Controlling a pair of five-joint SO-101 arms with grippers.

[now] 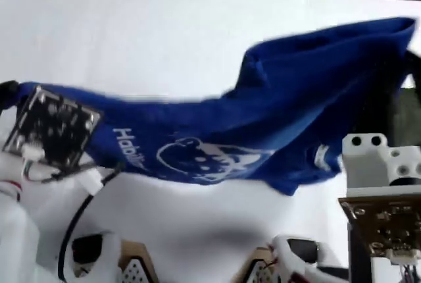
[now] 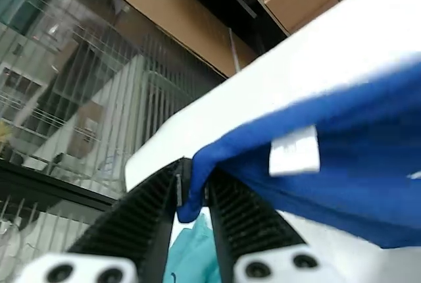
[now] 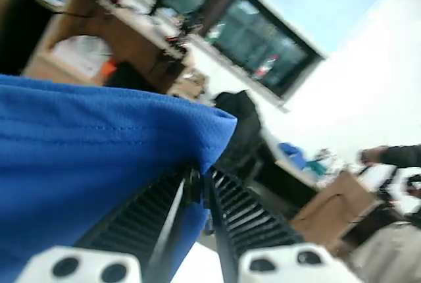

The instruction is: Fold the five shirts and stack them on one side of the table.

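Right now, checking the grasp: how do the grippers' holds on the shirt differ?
Left gripper pinches a narrow corner of the shirt; right gripper clamps a broad edge. A white tag lies by the left gripper, a stitched hem by the right gripper. Both are shut on it.

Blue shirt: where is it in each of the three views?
High view: shirt stretched across the middle, over the white table.
Left wrist view: shirt corner pinched in the left gripper, table beyond.
Right wrist view: shirt edge pinched in the right gripper.
Shared landmark: the white table, in high and left wrist views.
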